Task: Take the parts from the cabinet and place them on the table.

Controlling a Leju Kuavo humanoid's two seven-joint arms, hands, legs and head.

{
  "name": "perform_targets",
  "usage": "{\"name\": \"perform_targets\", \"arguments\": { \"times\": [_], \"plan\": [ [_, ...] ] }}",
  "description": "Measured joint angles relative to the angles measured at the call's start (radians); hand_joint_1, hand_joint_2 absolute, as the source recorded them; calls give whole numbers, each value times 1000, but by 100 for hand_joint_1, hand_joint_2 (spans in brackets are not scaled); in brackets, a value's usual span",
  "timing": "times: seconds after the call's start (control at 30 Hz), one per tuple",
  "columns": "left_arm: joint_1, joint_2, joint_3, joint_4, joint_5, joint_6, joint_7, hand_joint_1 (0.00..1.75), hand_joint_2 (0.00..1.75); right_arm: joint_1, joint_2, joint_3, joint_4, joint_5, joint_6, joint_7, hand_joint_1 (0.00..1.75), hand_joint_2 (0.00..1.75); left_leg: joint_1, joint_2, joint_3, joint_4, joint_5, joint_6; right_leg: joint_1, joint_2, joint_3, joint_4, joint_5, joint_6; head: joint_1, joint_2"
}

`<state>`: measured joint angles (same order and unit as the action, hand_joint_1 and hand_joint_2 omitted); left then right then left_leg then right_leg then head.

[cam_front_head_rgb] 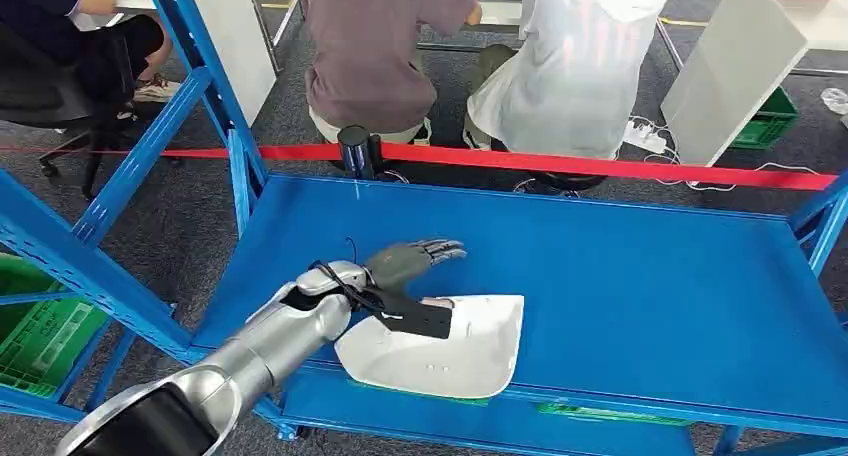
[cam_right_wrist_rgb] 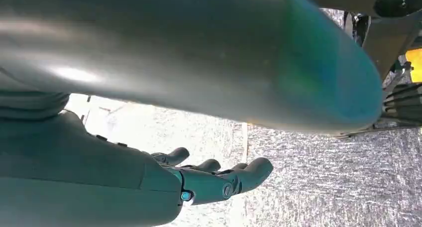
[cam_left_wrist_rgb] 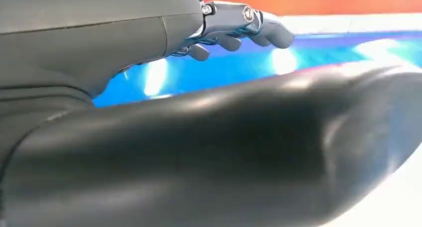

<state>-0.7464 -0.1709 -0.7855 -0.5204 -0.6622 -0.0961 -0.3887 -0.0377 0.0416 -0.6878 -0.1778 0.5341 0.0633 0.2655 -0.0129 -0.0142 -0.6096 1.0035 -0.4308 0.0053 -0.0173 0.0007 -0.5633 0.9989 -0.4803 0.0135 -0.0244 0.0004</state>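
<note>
On the far left we see a green crate (cam_front_head_rgb: 40, 326) on the floor beside the blue cabinet frame (cam_front_head_rgb: 150, 141). Our left arm (cam_front_head_rgb: 270, 338) reaches in over the blue shelf (cam_front_head_rgb: 620, 286), and our left hand (cam_front_head_rgb: 405, 264) hovers with its fingers (cam_front_head_rgb: 440, 249) stretched out and apart, gripping nothing; the thumb lies over the far edge of the white part (cam_front_head_rgb: 450, 351). That part, a curved white shell, rests on the front edge of the shelf, just beneath the wrist. In the left wrist view the fingers (cam_left_wrist_rgb: 239, 30) hang clear above the glossy blue surface. Behind the shelf a red barrier tape (cam_front_head_rgb: 600, 166) runs across, and three people (cam_front_head_rgb: 480, 56) sit beyond it. Our right hand (cam_right_wrist_rgb: 209, 179) hangs over grey carpet floor (cam_right_wrist_rgb: 323, 187), its fingers loosely spread and holding nothing.
</note>
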Motion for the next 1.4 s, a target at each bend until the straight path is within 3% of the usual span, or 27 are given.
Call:
{"name": "perform_targets", "arguments": {
  "times": [0.37,0.4,1.4],
  "plan": [
    [44,8,-51,-17,14,-1,16,0,0,2,3,-15,0,2,-3,-2,0,0,0,0,0,0,0,0,0,0,0,0,0,0,0,0],
    [46,8,-55,-17,18,-1,22,0,175,2,3,-16,0,2,-2,-5,0,0,0,0,0,0,0,0,0,0,0,0,0,0,0,0],
    [39,-17,-99,13,52,54,78,2,175,2,4,-24,0,41,0,-13,0,0,0,0,0,0,0,0,0,0,0,0,0,0,0,0]
  ]
}}
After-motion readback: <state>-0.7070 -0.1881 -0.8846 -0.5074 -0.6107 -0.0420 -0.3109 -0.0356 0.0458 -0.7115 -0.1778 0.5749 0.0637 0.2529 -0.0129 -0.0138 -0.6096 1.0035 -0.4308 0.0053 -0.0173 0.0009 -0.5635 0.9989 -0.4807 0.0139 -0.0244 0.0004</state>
